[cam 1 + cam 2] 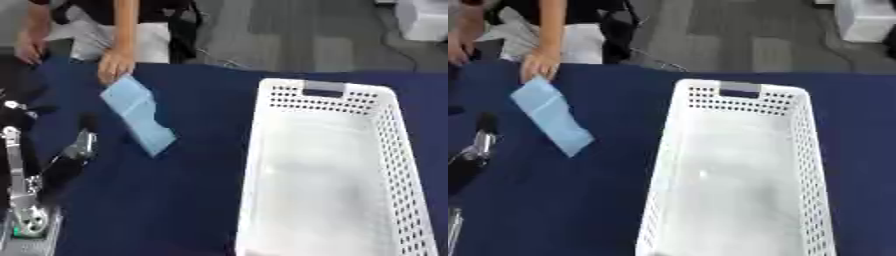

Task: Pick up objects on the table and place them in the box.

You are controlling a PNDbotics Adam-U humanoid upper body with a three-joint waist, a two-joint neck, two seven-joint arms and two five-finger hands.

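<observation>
A light blue flat packet [138,115] lies on the dark blue table [192,200], left of centre. A person's bare hand [114,66] reaches in from the far edge and touches the packet's upper end. The white perforated box [252,150] stands at the right, long side running away from me, with nothing visible inside. My left hand [63,167] shows at the lower left, black with silver joints, fingers pointing up and relaxed, a short way left of the packet and holding nothing. My right hand appears in neither view.
Beyond the table's far edge there is grey floor and a white object [424,20] at the upper right. Bare blue cloth lies between the packet and the box.
</observation>
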